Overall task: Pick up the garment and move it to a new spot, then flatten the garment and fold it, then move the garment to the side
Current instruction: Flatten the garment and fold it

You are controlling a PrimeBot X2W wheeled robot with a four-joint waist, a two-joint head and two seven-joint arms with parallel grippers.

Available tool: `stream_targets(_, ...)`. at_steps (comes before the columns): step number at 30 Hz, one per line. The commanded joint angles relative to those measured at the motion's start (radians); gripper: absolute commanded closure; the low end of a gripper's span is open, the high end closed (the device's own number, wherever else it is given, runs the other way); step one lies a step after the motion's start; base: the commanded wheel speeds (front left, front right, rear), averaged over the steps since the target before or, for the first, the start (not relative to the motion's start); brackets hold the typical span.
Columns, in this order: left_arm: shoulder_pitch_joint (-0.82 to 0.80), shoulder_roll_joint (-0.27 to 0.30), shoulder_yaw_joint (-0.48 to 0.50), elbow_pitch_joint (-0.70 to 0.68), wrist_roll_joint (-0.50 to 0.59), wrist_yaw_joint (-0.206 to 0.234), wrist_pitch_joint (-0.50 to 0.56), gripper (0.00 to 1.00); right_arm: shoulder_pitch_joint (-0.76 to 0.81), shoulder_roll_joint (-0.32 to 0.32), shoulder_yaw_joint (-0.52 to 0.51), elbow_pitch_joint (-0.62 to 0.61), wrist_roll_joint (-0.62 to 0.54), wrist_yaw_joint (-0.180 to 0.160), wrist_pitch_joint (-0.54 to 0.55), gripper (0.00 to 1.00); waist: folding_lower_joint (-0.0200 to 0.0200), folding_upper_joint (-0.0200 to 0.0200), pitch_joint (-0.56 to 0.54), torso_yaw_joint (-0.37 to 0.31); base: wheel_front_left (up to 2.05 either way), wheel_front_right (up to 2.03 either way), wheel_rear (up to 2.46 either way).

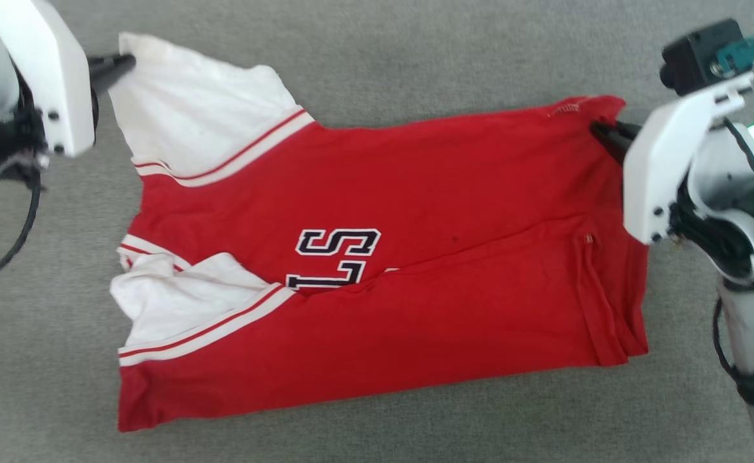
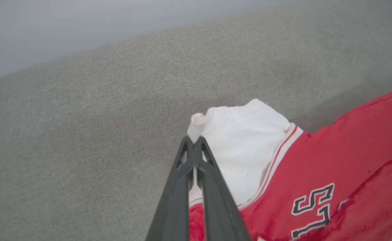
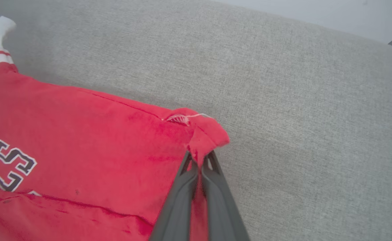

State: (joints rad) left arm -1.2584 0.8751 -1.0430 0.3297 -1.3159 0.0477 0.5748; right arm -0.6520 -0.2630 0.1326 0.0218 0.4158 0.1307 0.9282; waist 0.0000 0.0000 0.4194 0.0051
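Item one, grey woven cloth surface [image 1: 377,51]: flat, matte, carrying everything listed below. Item two, garment [image 1: 428,186], a red jersey-knit T-shirt with white sleeves and red-white striped trim: it lies lengthwise across the surface, collar end toward the robot's left and hem toward its right. Its near long panel [image 1: 448,321] is already turned up over the body and partly covers the black-and-white lettering [image 1: 335,257]. Item three, far white sleeve [image 1: 203,116]: spread out, its tip drawn to a point. Item four, near white sleeve [image 1: 177,302]: rumpled and folded in with the near panel. Item five, left gripper [image 2: 194,140]: its jaws are pressed together on the tip of the far sleeve. Item six, right gripper [image 3: 201,155]: its jaws are closed tight on the far hem corner [image 3: 209,132], where a loose white thread [image 3: 189,116] shows. Handling note, as judged from the room: with both far corners pinched, the step looks like drawing the far long edge over toward the near one. Raise both ends to the same height, keep the cloth lightly taut between them, and carry them across in parallel. Lay the edge down square before letting go. Both holds are thin pinches, so a hard tug could pull a corner free or drag the folded panel askew.
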Motion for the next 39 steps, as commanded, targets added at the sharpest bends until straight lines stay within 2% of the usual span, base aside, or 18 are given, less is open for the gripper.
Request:
stream_targets(1, 0.02, 0.017, 0.0, -0.033, 0.004, 0.015, -0.002, 1.0, 0.022, -0.006, -0.004, -0.019, 0.006, 0.0, 0.004, 1.0, 0.0, 0.0, -0.02, 0.014, 0.0, 0.0, 0.0)
stream_targets(7, 0.116, 0.13, -0.006, -0.292, -0.014, 0.133, -0.011, 1.0, 0.137, -0.031, -0.03, -0.152, 0.015, 0.0, 0.045, 1.0, 0.0, 0.0, -0.051, 0.032, 0.0, 0.0, 0.0)
stream_targets(12, 0.222, 0.236, -0.026, -0.505, -0.03, 0.249, -0.026, 1.0, 0.244, -0.046, -0.061, -0.243, 0.032, 0.0, 0.081, 1.0, 0.0, 0.0, -0.071, 0.043, 0.0, 0.0, 0.0)
stream_targets(17, 0.327, 0.318, -0.048, -0.661, -0.052, 0.339, -0.071, 1.0, 0.353, -0.033, -0.118, -0.291, 0.044, 0.0, 0.112, 1.0, 0.0, 0.0, -0.082, 0.048, 0.0, 0.0, 0.0)
stream_targets(21, 0.406, 0.335, -0.079, -0.705, -0.079, 0.368, -0.103, 1.0, 0.423, -0.013, -0.144, -0.286, 0.044, 0.0, 0.122, 1.0, 0.0, 0.0, -0.087, 0.05, 0.0, 0.0, 0.0)
stream_targets(24, 0.453, 0.308, -0.099, -0.664, -0.104, 0.358, -0.123, 1.0, 0.446, 0.001, -0.141, -0.257, 0.039, 0.0, 0.117, 0.98, 0.0, 0.0, -0.092, 0.05, 0.0, 0.0, 0.0)
stream_targets(25, 0.467, 0.298, -0.106, -0.642, -0.113, 0.351, -0.128, 1.0, 0.449, 0.004, -0.139, -0.242, 0.036, 0.0, 0.11, 0.92, 0.0, 0.0, -0.094, 0.049, 0.0, 0.0, 0.0)
stream_targets(26, 0.478, 0.282, -0.113, -0.616, -0.116, 0.338, -0.133, 1.0, 0.452, 0.013, -0.137, -0.222, 0.04, 0.0, 0.105, 0.55, 0.0, 0.0, -0.098, 0.048, 0.0, 0.0, 0.0)
stream_targets(27, 0.491, 0.267, -0.114, -0.589, -0.133, 0.33, -0.142, 1.0, 0.455, 0.017, -0.131, -0.209, 0.041, 0.0, 0.102, 0.0, 0.0, 0.0, -0.102, 0.047, 0.0, 0.0, 0.0)
stream_targets(30, 0.508, 0.244, -0.122, -0.537, -0.142, 0.308, -0.155, 0.99, 0.455, 0.023, -0.129, -0.189, 0.04, 0.0, 0.092, 0.0, 0.0, 0.0, -0.11, 0.046, 0.0, 0.0, 0.0)
stream_targets(31, 0.512, 0.233, -0.119, -0.513, -0.145, 0.298, -0.171, 0.62, 0.458, 0.028, -0.125, -0.185, 0.045, 0.0, 0.091, 0.0, 0.0, 0.0, -0.114, 0.045, 0.0, 0.0, 0.0)
stream_targets(32, 0.523, 0.222, -0.112, -0.492, -0.158, 0.289, -0.188, 0.31, 0.462, 0.028, -0.124, -0.184, 0.046, 0.0, 0.093, 0.0, 0.0, 0.0, -0.119, 0.044, 0.0, 0.0, 0.0)
stream_targets(35, 0.55, 0.21, -0.103, -0.448, -0.164, 0.267, -0.238, 0.0, 0.476, 0.034, -0.141, -0.194, 0.062, 0.0, 0.109, 0.0, 0.0, 0.0, -0.132, 0.041, 0.0, 0.0, 0.0)
stream_targets(39, 0.581, 0.208, -0.079, -0.43, -0.169, 0.237, -0.331, 0.0, 0.489, 0.037, -0.188, -0.215, 0.058, 0.0, 0.13, 0.0, 0.0, 0.0, -0.142, 0.041, 0.0, 0.0, 0.0)
